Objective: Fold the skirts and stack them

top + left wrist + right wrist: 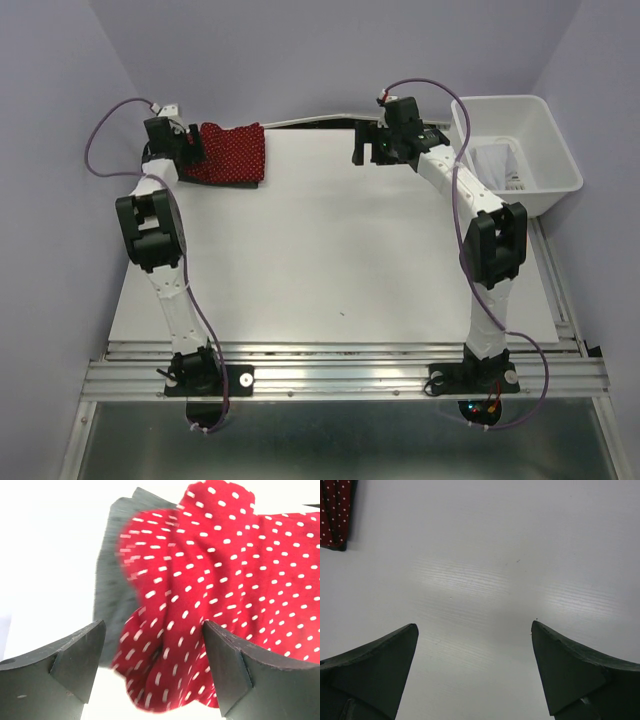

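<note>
my left gripper point(154, 624) hangs over the far left corner of the desk point(330, 250), its jaws standing wide apart. a rumpled bulge of the red dotted skirt point(215, 580) lies between them, and as far as i can tell they are not pinching it. the red dotted skirt sits folded into a compact block at that corner. from under its left side a flat grey edge shows, which i take for the charcoal skirt point(111, 580) lying folded beneath it. by my reckoning two of the three garments are folded and stacked, though the top one looks a little puffed up near my fingers and may want smoothing. my right gripper point(475, 627) hovers at the far middle of the desk, fully spread and holding nothing, with only bare desk below it and the corner of the stack well off to its left. to the right, beside the desk, stands the white plastic bin point(550, 150). inside it i see a white cloth point(495, 160), crumpled against the wall, and i judge it to be the last skirt. what is left, then, is to fetch that one out, spread it on the open middle of the desk, fold it and lay it on the pile. my right arm is the nearer one for that reach.
</note>
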`<state>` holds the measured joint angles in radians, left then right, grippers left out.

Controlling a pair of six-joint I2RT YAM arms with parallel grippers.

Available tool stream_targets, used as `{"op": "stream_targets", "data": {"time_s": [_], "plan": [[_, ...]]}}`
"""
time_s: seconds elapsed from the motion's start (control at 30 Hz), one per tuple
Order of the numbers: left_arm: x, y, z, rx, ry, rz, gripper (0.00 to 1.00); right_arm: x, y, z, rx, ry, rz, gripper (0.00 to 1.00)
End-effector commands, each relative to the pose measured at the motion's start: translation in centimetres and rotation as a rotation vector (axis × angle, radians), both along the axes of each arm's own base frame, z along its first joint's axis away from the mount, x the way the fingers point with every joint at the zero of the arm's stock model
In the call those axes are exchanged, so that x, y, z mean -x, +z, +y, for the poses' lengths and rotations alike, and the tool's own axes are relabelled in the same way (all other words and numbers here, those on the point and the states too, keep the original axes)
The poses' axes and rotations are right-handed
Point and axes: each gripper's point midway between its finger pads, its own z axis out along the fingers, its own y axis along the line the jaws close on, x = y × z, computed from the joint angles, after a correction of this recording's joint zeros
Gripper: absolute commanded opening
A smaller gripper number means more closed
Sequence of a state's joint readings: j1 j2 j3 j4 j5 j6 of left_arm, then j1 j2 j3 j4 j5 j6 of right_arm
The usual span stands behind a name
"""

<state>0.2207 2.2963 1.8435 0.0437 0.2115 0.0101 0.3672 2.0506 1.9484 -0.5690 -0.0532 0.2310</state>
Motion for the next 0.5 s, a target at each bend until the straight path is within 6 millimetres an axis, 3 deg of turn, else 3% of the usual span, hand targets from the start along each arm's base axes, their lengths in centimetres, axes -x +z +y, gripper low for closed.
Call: {"op": "stream_targets", "data": {"time_s": [0.0, 0.03, 0.1, 0.13, 0.2, 0.27, 0.3, 0.4, 0.43, 0.47], "plan": [[1.4, 12.2, 3.7, -0.274, 0.170, -0.188, 0.91, -0.1, 2.7, -0.1, -0.016, 0.015, -0.066, 1.00], [2.0, 11.8, 4.0, -0.303, 0.192, -0.176, 0.91, -0.1, 2.9, -0.1, -0.015, 0.014, -0.070, 1.00], [2.7, 14.2, 4.3, -0.356, 0.232, -0.223, 0.91, 0.0, 3.0, -0.1, -0.016, 0.017, -0.072, 1.00], [3.0, 14.3, 4.4, -0.368, 0.241, -0.223, 0.91, 0.0, 3.0, -0.1, -0.015, 0.017, -0.070, 1.00], [2.9, 15.2, 3.3, -0.378, 0.185, -0.239, 0.84, 0.1, 2.9, -0.1, -0.014, 0.021, -0.069, 1.00], [2.8, 15.6, 2.2, -0.365, 0.116, -0.255, 0.67, 0.1, 2.9, -0.1, -0.014, 0.023, -0.070, 1.00], [2.3, 15.6, 0.1, -0.344, -0.005, -0.278, 0.47, 0.1, 2.8, -0.1, -0.012, 0.024, -0.067, 1.00], [1.7, 14.8, -2.6, -0.286, -0.141, -0.273, 0.28, 0.1, 2.3, -0.1, -0.008, 0.026, -0.059, 1.00], [1.2, 15.4, -3.6, -0.268, -0.179, -0.285, 0.26, 0.1, 2.3, -0.1, -0.008, 0.026, -0.059, 1.00], [0.9, 13.6, -4.1, -0.243, -0.190, -0.239, 0.23, 0.1, 2.0, -0.1, -0.007, 0.027, -0.053, 1.00]]}}
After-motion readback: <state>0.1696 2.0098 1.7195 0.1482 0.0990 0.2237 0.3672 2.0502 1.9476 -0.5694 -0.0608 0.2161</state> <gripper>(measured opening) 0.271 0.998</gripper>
